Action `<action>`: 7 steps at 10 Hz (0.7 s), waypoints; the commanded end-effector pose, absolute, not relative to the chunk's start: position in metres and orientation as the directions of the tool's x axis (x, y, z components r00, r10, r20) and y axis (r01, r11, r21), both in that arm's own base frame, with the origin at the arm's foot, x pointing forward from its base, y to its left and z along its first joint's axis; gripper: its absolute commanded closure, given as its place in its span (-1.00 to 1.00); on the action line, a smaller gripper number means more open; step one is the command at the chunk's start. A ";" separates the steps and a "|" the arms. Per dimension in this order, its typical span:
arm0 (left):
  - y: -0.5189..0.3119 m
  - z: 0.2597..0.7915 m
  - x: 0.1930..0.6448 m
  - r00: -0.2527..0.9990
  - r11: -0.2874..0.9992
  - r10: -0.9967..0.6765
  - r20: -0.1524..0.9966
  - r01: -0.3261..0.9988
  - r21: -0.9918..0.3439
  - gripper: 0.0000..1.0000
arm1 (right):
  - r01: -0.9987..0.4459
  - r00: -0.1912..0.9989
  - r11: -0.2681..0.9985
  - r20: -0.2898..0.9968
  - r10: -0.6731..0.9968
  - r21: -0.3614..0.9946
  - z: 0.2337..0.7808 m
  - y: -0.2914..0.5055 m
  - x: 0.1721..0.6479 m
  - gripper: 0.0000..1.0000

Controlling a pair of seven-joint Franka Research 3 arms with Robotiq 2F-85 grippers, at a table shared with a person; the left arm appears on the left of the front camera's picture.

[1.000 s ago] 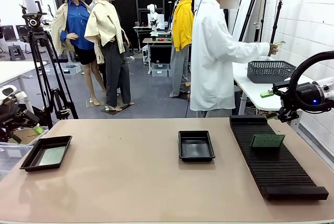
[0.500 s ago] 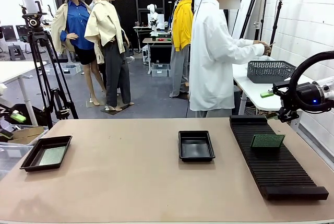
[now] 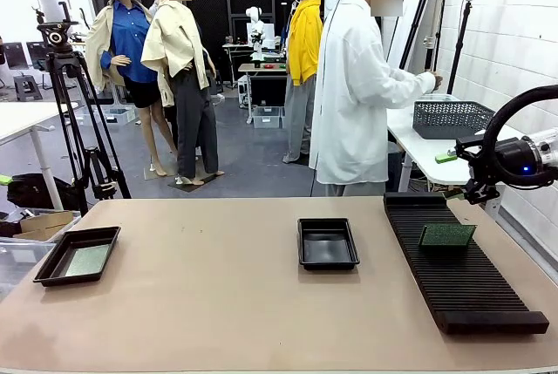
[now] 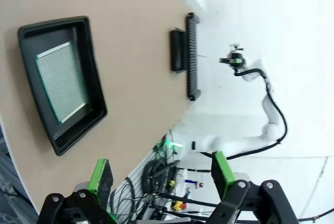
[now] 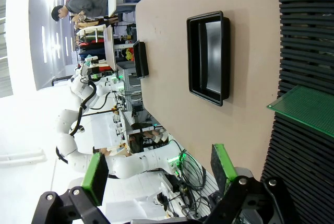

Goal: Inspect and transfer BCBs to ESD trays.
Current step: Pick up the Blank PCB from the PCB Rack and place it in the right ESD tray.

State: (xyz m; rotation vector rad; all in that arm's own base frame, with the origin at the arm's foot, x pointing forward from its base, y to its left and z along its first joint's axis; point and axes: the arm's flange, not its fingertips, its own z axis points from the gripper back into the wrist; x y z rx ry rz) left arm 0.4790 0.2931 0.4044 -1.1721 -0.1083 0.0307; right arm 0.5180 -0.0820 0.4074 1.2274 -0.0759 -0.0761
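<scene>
A black ESD tray (image 3: 49, 264) at the table's left holds a green BCB (image 3: 89, 260). A second ESD tray (image 3: 302, 244) sits bare at the middle. Another BCB (image 3: 447, 235) rests on the long black ridged rack (image 3: 466, 282) at the right. My left gripper (image 4: 160, 174) is open and holds nothing, off to the left of the tray (image 4: 95, 72) with its BCB (image 4: 60, 80). My right gripper (image 5: 158, 174) is open too, with nothing in it, looking over the bare tray (image 5: 191, 57), the rack (image 5: 305, 36) and its BCB (image 5: 305, 109). My right arm (image 3: 523, 158) hangs off the table's right edge.
A person in a white coat (image 3: 353, 95) stands at the far side, turned to a side table with a grey mesh basket (image 3: 451, 118). A camera tripod (image 3: 74, 112) stands beyond the far left corner. Bare tabletop (image 3: 200, 287) lies between the two trays.
My left arm has drawn back out of the front view's left edge. The person's raised hand has drawn back toward the body. The right arm has held still.
</scene>
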 end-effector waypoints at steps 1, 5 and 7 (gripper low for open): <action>0.311 0.407 0.484 0.994 0.294 0.093 0.062 0.032 -0.955 -1.00 | 0.014 0.995 0.339 0.019 -0.094 0.941 0.408 -0.081 0.518 -1.00; 0.303 0.407 0.482 0.996 0.212 0.072 0.061 0.045 -0.976 -1.00 | 0.014 0.995 0.339 0.019 -0.094 0.941 0.408 -0.081 0.518 -1.00; 0.294 0.413 0.481 0.994 0.214 0.069 0.082 0.066 -0.975 -1.00 | 0.014 0.995 0.339 0.019 -0.094 0.941 0.408 -0.081 0.518 -1.00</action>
